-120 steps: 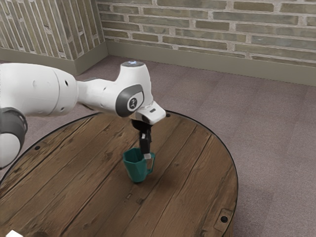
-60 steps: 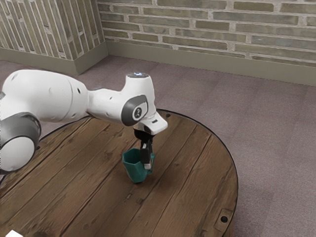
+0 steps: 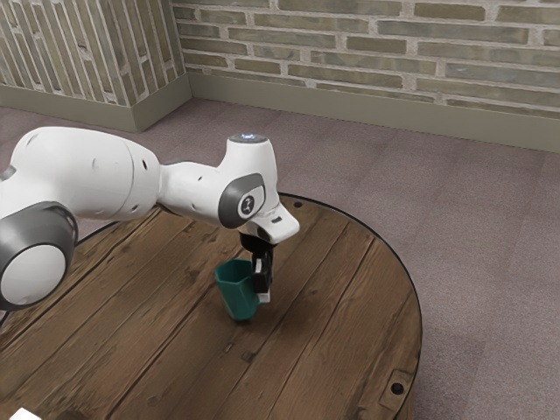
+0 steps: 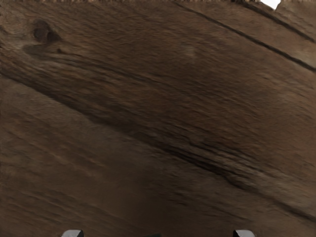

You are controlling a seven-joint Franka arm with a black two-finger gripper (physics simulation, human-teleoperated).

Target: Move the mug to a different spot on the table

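Brick walls [image 3: 367,44] and grey carpet [image 3: 477,227] frame a round wooden table [image 3: 350,332]. Your gripper [image 3: 261,287] points straight down at the teal mug [image 3: 233,296], near the table's middle; whether it grips cannot be told. Your white arm [image 3: 105,188] reaches in level from the exterior view's left, wrist bent downward.

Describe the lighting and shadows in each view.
Exterior view: soft, even light, no glare; a faint dark shadow spreads on the table beside the mug, toward the exterior view's right. Wrist view: the table's wood looks dim, with one darker patch.
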